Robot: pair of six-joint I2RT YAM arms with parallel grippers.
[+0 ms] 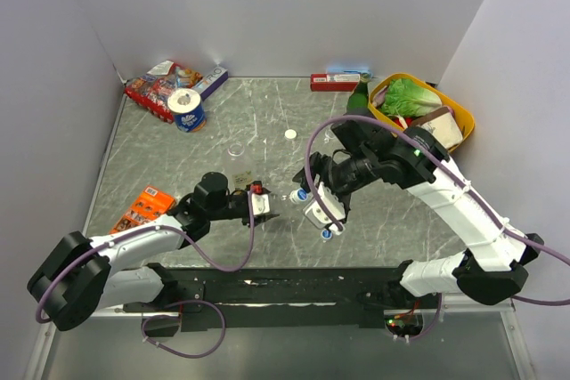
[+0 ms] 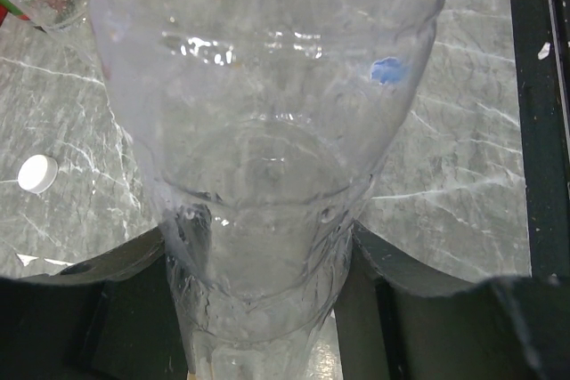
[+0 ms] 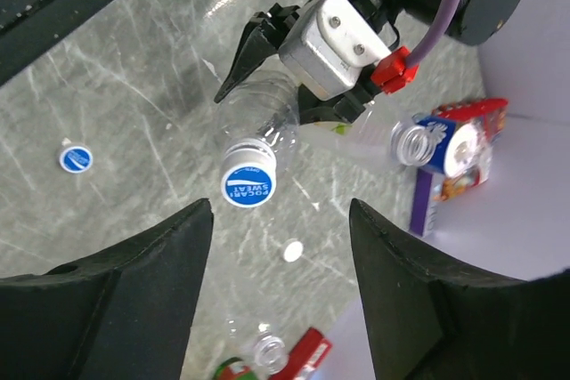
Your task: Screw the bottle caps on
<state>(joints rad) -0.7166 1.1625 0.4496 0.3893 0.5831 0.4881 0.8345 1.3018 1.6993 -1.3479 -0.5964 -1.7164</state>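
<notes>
Near the middle of the grey marbled worktop, the left fingers are closed tight on the body of a clear bottle, holding it on its side with the neck pointing toward the right arm. A blue cap printed Pocari Sweat sits on that bottle's mouth; how far it is screwed down cannot be told. The right fingers stand apart just in front of this cap, gripping nothing. A loose blue cap lies flat on the worktop close by the right fingers, toward the arms' bases. A white cap lies farther back, well apart from both arms. An uncapped bottle sits behind the left arm, between it and a blue-and-white canister. Another open bottle shows beside a red box at the back.
</notes>
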